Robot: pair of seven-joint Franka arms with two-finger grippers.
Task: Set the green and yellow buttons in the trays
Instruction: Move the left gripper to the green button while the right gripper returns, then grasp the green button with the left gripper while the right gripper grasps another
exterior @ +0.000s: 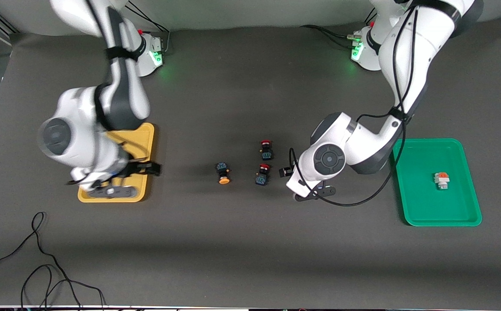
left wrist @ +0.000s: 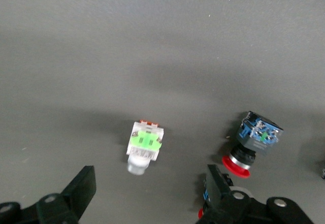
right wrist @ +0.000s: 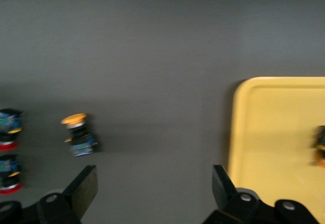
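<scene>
While both arms reach over the dark grey table [exterior: 250, 259], you see the left gripper [left wrist: 152, 191] poised above a white square-bodied push-button with a green face [left wrist: 143, 147], which lies on its side on the bare table surface; its two black fingers [left wrist: 81, 186] stand wide apart, one to each side of that button and not touching it, and they hold nothing; in the front view this button is hidden under the left arm's wrist; just beside it you find a black-blue switch with a round red cap [left wrist: 252, 144], one of two such red-capped switches [exterior: 266, 149] lying close together near the middle of the table; an orange-yellow round-capped button on a black-blue body [exterior: 223, 172] lies beside that pair, toward the right arm's end; the right gripper [right wrist: 155, 188] hangs over the table at the edge of the shallow yellow plastic tray with rounded corners [exterior: 146, 142], its fingers [right wrist: 84, 188] likewise spread wide and empty; inside the yellow tray you can make out a dark button [right wrist: 320, 145] at the border of the right wrist view, too cropped to describe further; toward the left arm's end lies the shallow green plastic tray [exterior: 414, 207], and in it rests a white square-bodied button with an orange face [exterior: 441, 179], on its side, well apart from the rim.
</scene>
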